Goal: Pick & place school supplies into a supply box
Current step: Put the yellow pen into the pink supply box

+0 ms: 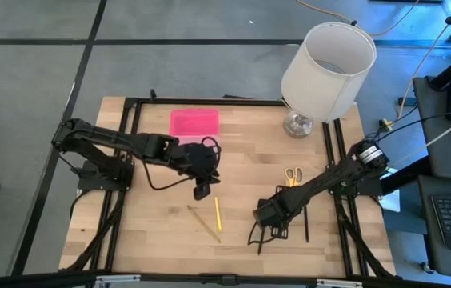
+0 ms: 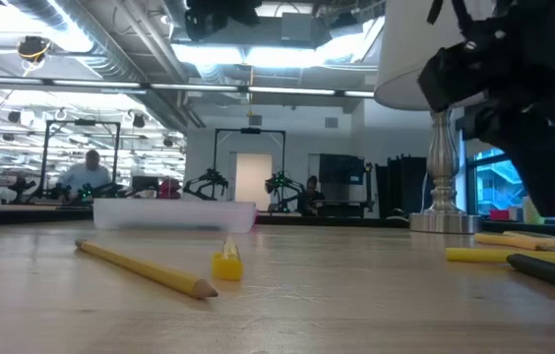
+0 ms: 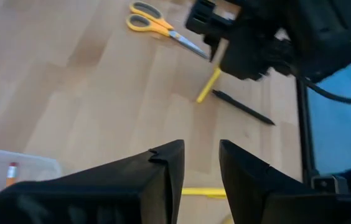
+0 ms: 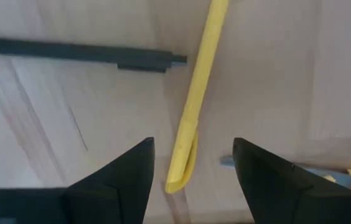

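Hovering open, the right hand (image 4: 191, 180) straddles a yellow pen (image 4: 197, 99).

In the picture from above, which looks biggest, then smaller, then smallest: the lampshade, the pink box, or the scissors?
1. The lampshade looks biggest, though it stands taller and so nearer the camera.
2. The pink box.
3. The scissors look smallest.

Counter (image 1: 241, 172): pale wood planks, matt, visible grain. Supply box (image 1: 193, 122): translucent pink plastic lid. Yellow pen (image 4: 195, 106): smooth glossy plastic. Lamp base (image 1: 297, 124): shiny metal. Right end effector (image 4: 191, 171) fingers (image 4: 126, 174): matt black.
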Action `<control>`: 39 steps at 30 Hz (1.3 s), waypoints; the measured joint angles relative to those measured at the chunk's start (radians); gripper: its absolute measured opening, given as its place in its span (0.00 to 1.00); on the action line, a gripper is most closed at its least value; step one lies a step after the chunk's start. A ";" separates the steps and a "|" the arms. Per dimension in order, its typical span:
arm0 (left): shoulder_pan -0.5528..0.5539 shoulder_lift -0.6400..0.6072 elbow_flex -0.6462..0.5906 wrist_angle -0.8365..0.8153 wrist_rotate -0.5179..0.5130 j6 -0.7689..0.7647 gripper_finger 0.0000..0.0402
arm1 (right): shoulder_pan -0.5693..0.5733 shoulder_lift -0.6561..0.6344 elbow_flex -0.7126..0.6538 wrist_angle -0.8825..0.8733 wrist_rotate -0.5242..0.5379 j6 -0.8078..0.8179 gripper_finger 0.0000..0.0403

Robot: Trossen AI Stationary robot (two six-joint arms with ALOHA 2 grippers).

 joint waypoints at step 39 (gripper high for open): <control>-0.077 0.001 0.000 0.000 -0.072 -0.119 0.22 | -0.010 0.014 -0.122 0.111 -0.035 -0.001 0.13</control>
